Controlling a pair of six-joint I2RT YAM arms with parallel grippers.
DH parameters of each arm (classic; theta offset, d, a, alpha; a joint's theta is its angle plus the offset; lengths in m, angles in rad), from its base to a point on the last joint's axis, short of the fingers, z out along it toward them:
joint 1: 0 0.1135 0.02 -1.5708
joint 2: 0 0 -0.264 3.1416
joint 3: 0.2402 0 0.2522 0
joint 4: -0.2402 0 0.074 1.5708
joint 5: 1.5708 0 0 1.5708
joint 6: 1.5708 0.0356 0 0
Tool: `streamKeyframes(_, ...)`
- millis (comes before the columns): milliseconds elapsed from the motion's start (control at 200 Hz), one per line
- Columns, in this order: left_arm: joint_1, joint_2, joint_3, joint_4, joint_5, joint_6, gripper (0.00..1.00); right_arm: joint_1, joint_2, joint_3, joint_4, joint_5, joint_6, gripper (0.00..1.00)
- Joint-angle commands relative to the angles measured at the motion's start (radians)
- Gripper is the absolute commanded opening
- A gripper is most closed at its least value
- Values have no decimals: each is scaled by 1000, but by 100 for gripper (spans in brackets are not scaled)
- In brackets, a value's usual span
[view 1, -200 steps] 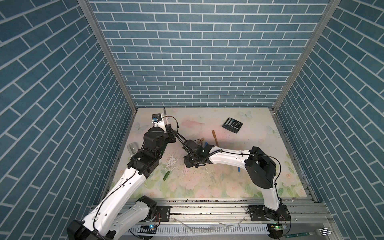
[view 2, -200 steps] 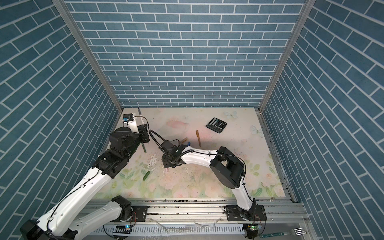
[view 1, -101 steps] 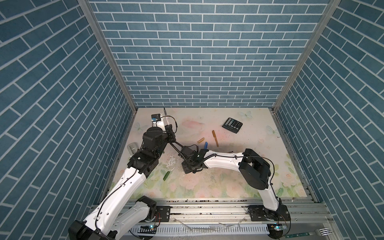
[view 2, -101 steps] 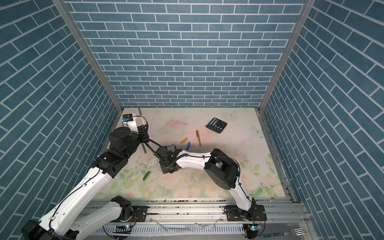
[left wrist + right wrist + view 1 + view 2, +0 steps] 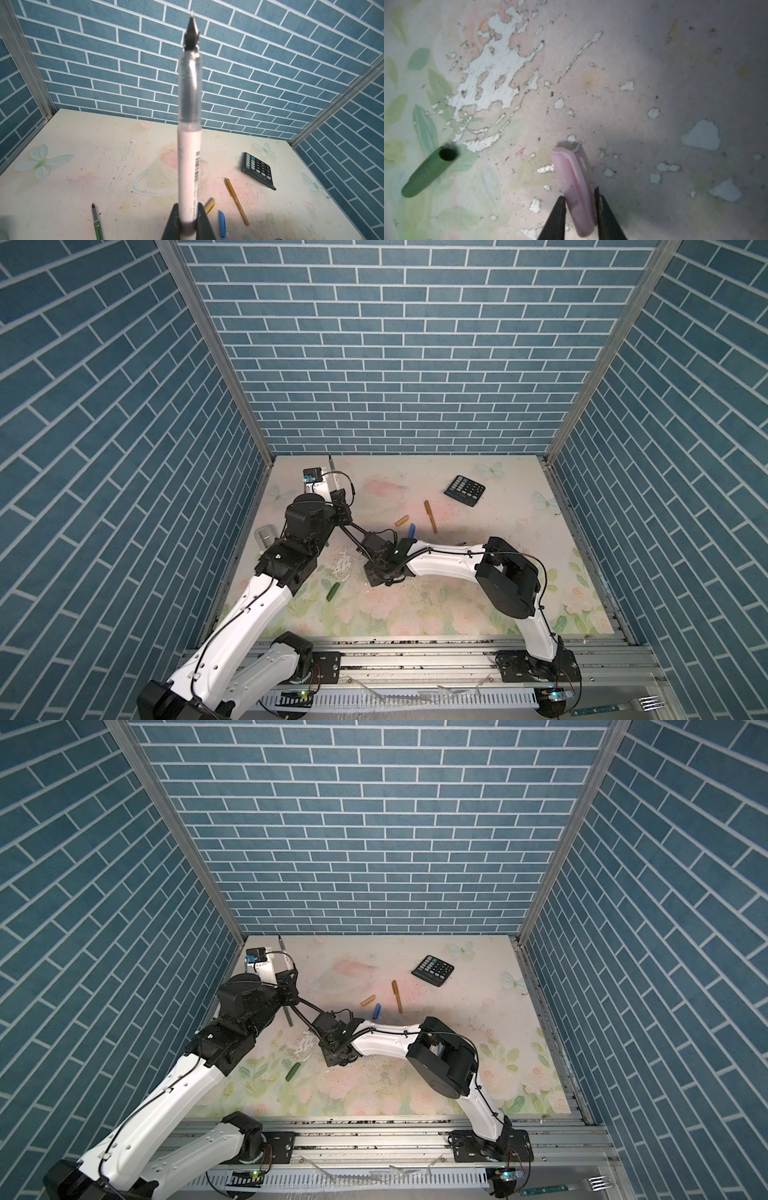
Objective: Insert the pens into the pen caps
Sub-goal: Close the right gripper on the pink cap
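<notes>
Caps: pink cap (image 5: pixel 571 172) lies on the mat (image 5: pixel 654 62), between open right gripper (image 5: pixel 579 193) jaws; green cap (image 5: pixel 427 174) nearby, mouth empty; left gripper (image 5: pixel 188 220) clamps white-pink pen (image 5: pixel 189 145) tip-up, barcode (image 5: pixel 197 164) on barrel, print unreadable.

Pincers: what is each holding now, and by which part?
Left pincer grips the white-pink pen at its barrel's back end, nib outward. Right pincer brackets the pale pink cap about mid-length; a firm hold cannot be told.
</notes>
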Motion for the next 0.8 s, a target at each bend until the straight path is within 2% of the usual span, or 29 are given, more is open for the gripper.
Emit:
streamKeyframes(0, 9, -2, -9, 33, 4, -1, 0, -1, 32, 25, -14, 2, 9, 28)
streamKeyframes(455, 9, 4, -10, 37, 12, -2, 0, -3, -45, -57, 22, 90, 30, 21)
streamKeyframes(795, 9, 11, -10, 37, 21, -3, 0, -44, -166, -251, 153, 145, 102, 17)
